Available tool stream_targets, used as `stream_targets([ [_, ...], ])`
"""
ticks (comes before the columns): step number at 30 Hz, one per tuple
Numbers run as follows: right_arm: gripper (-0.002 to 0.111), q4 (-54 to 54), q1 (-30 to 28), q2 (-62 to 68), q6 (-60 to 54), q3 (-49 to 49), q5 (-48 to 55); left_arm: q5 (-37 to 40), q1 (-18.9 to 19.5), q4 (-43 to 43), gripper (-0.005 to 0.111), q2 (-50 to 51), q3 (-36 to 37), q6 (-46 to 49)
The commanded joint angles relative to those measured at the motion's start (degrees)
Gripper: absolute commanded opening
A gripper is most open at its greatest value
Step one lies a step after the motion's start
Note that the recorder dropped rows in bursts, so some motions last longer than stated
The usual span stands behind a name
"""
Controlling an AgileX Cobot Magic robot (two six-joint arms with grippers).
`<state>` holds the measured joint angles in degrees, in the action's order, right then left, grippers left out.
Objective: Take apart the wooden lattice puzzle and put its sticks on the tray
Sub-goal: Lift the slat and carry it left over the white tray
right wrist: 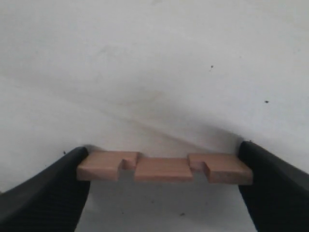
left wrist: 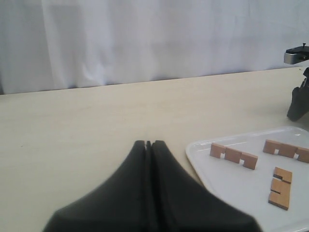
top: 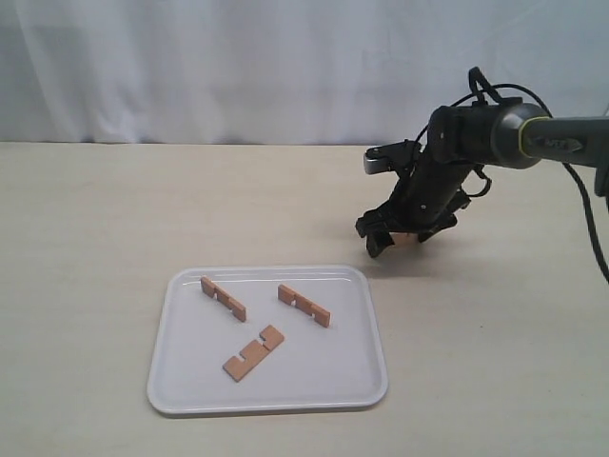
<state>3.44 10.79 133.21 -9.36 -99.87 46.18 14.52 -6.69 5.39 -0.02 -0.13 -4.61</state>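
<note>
Across the exterior view, a pale beige, matt worktop (top: 95, 209) runs back to a white pleated curtain (top: 190, 67).

Left wrist view, lower centre: the left pincer (left wrist: 147, 143), made of smooth black plastic, has its two tapered fingers pressed together with nothing between them. This pincer appears only in its own wrist view.

Lower left of centre in the exterior view: the tray (top: 314, 376) is glossy white plastic, rectangular with rounded corners and a low raised rim, and it lies flat on the worktop. It carries three loose sticks, apart from one another. Each is a short, flat, light-brown wooden strip with two square notches in one long edge.
- The left stick (top: 223, 298) runs diagonally in the tray's upper left.
- The front stick (top: 254, 352) lies flat nearer the tray's middle.
- The right stick (top: 304, 305) runs roughly parallel to the left stick.

The left wrist view shows the same three from a low angle, at its lower right.

Right of centre, beyond the tray's upper right corner: the right pincer (top: 402, 239) points down close over the bare worktop. Only a pinkish sliver shows between its fingers in the exterior view. The right wrist view resolves it as the fourth stick (right wrist: 164, 168), held lengthwise. The ribbed black fingers stand wide, one meeting each end of the stick.
</note>
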Motion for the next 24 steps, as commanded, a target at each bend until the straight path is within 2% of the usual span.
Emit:
stream_targets([
  [1, 0.004, 0.05, -0.28, -2.57, 1.97, -0.02, 1.18, -0.63, -0.06, -0.02, 0.000, 0.02, 0.13, -0.18],
  [10, 0.004, 2.13, 1.94, -11.00, -2.41, 0.76, 9.80, -0.63, -0.06, -0.02, 0.000, 0.02, 0.13, -0.18],
  [14, 0.004, 2.42, 5.77, -16.85, -4.43, 6.45, 8.10, -0.63, -0.06, -0.02, 0.000, 0.02, 0.13, -0.18],
  [17, 0.004, 2.60, 8.98, -21.22, -5.24, 14.58, 1.35, -0.63, -0.06, -0.02, 0.000, 0.02, 0.13, -0.18],
  [21, 0.004, 4.96, 12.49, -22.38, -8.96, 18.69, -1.57, -0.63, -0.06, -0.02, 0.000, 0.02, 0.13, -0.18],
  [24, 0.004, 10.92, 16.06, -21.99, -16.06, 19.61, -1.81, -0.63, -0.06, -0.02, 0.000, 0.02, 0.13, -0.18],
])
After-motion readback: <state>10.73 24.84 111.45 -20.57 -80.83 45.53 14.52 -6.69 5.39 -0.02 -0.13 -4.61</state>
